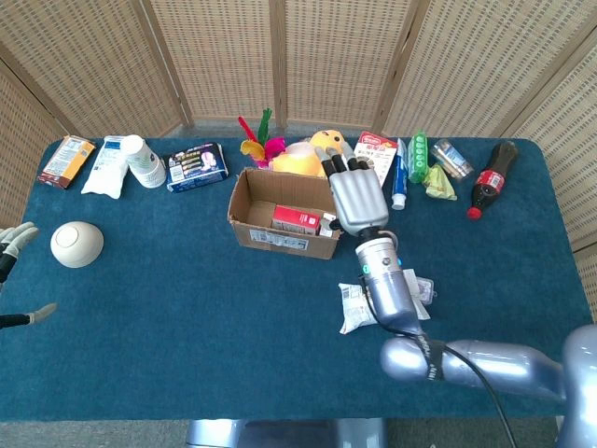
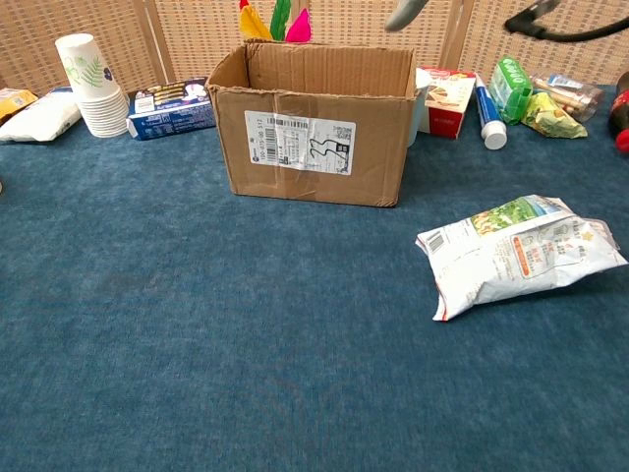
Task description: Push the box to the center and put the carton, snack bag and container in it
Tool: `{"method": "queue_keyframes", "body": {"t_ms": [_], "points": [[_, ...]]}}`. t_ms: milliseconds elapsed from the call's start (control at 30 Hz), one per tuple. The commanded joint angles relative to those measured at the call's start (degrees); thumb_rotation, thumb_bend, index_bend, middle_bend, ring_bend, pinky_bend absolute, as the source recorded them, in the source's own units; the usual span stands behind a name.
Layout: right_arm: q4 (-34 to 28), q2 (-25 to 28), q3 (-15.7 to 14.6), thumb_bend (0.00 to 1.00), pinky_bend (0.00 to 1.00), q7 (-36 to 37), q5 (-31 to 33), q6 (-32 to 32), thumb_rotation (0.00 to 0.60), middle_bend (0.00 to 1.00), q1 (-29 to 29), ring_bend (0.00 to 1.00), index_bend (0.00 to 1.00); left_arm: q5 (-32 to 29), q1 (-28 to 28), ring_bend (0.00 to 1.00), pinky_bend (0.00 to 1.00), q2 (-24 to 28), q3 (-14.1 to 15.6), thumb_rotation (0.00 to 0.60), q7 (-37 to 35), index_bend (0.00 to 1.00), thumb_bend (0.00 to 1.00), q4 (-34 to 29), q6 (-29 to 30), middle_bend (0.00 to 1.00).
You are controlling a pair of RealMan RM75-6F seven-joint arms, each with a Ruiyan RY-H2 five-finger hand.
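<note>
The open cardboard box (image 1: 280,233) (image 2: 314,128) stands mid-table. A red carton (image 1: 297,219) lies inside it, toward the right end. My right hand (image 1: 357,193) hovers over the box's right edge with its fingers spread and nothing in them; in the chest view only a fingertip (image 2: 405,14) shows at the top. The snack bag (image 1: 359,306) (image 2: 516,254) lies flat to the right of the box and nearer me, partly behind my right forearm. A round white container (image 1: 76,244) sits at the far left, beside my left hand (image 1: 13,245), whose fingers are apart and hold nothing.
Along the far edge stand paper cups (image 1: 143,161) (image 2: 88,84), a blue packet (image 1: 198,166), a yellow plush toy (image 1: 312,154), a red-and-white box (image 1: 375,151), a tube (image 1: 400,177) and a cola bottle (image 1: 490,177). A brown packet (image 1: 65,161) lies at the far-left corner.
</note>
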Motion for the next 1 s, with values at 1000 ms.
{"method": "queue_keyframes", "body": {"t_ms": [1000], "points": [[17.8, 18.9, -31.8, 0.22, 0.23, 55.1, -71.4, -3.1, 0.6, 0.0, -30.0, 0.0, 0.0, 0.0, -0.4, 0.0, 0.07, -0.2, -0.2, 0.6, 1.9, 0.0, 0.16, -1.2, -0.6, 0.0]]}}
